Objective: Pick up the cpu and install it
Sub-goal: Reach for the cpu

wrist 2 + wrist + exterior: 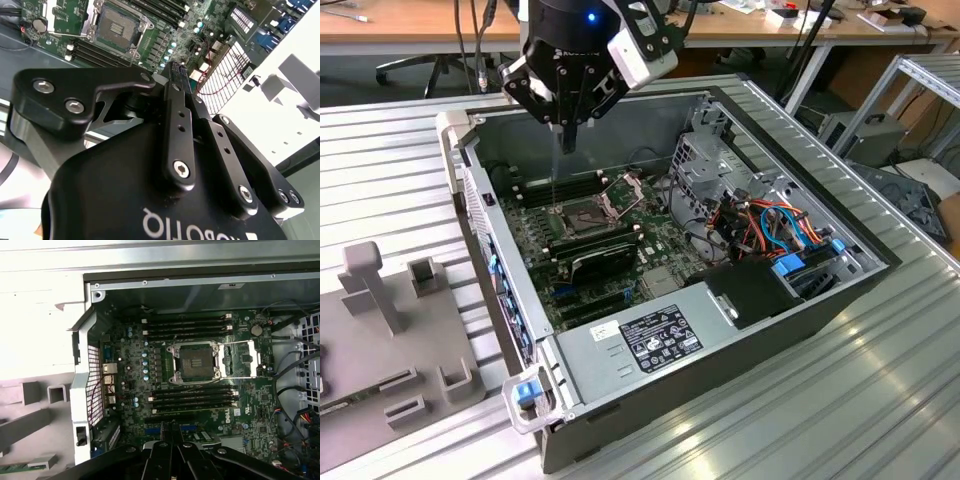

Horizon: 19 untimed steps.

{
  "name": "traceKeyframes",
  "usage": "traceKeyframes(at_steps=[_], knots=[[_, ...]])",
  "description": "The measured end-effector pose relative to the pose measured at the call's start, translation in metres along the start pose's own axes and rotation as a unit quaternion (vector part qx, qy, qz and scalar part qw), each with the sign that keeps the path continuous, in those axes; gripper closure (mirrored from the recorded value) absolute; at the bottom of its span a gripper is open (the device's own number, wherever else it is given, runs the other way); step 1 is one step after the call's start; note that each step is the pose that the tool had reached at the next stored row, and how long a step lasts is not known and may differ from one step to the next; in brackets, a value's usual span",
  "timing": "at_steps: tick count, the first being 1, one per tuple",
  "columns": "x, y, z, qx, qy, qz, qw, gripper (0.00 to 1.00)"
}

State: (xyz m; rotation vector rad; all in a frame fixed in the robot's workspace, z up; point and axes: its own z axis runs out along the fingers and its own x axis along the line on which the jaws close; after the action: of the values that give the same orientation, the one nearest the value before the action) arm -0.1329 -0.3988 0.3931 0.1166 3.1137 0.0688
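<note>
My gripper [566, 148] hangs over the open computer case [620, 395], near its far wall and above the motherboard. Its fingers [161, 450] lie close together, pointing down. From behind, the second wrist view has the gripper [177, 75] above the board. The CPU socket [195, 362] sits mid-board, a dark, bare square. Its hinged metal frame [241, 357] is swung open beside it. In the exterior view the socket [582, 213] is below the fingertips, slightly toward that view's right. The cpu is out of view; nothing sits between the fingertips.
Long black memory slots [190, 325] flank the socket on two sides. A black card [605, 260] stands nearer the front. A drive cage and coloured cables [770, 235] fill the case's right end. A grey fixture block [380, 320] lies outside on the ribbed table [820, 420].
</note>
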Motion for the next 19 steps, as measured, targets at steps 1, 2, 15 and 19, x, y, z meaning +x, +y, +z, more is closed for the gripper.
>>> traceKeyframes(at_steps=[1,2,15,19], knots=[[0.0003,0.0,0.0,0.0,0.0,0.0,1.0,0.89],[0.0005,0.0,0.0,0.0,0.0,0.0,1.0,0.89],[0.007,-0.0005,-0.0002,0.0,0.0,0.0,1.0,0.89],[0.0095,-0.0007,-0.0002,0.0,0.0,0.0,1.0,0.89]])
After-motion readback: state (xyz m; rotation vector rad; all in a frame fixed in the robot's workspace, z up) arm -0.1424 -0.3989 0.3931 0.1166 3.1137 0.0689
